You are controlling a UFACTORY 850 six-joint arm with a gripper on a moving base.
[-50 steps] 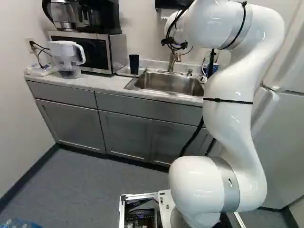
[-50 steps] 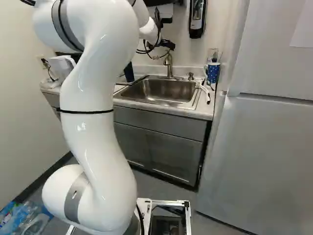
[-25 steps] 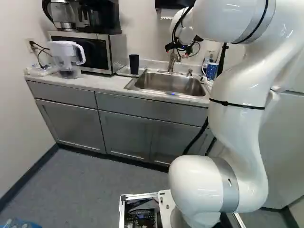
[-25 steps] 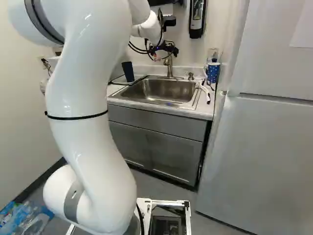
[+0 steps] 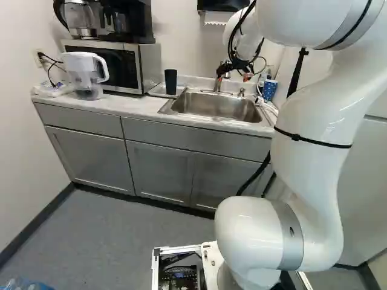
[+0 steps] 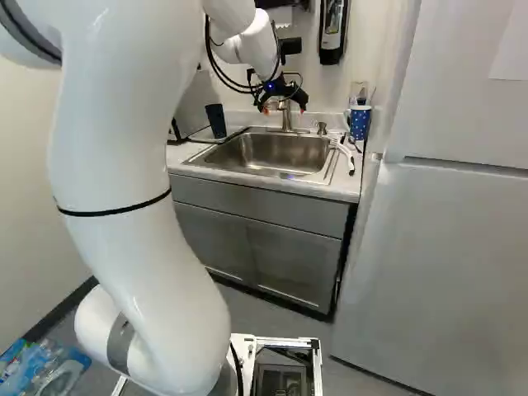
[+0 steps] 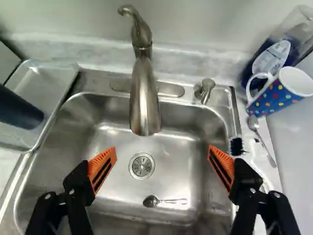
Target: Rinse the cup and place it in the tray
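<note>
My gripper (image 6: 284, 110) is over the sink (image 6: 272, 154) in the right base view, fingers pointing down. In the wrist view the gripper (image 7: 162, 152) stands wide open above the sink basin, nothing between its pads. A dark cup (image 7: 18, 108) is on the metal tray (image 7: 45, 78), beside the sink and off to one side of the gripper; the left base view shows this dark cup (image 5: 170, 81) upright. On the sink's other side stands a blue mug (image 7: 277, 96) with coloured dots. The faucet (image 7: 145, 103) rises just ahead of the fingers.
A spoon (image 7: 152, 200) lies in the basin. Beside the mug are a bottle (image 7: 271, 56), another spoon (image 7: 254, 125) and a white-handled brush (image 6: 345, 155). A water pitcher (image 5: 84, 72) and microwave (image 5: 115, 63) stand left of the tray; a fridge (image 6: 445, 247) is at the right.
The arm has swung and lowered, bringing the gripper down and to the right in both base views, towards the sink. The base, cup and mug have not moved.
</note>
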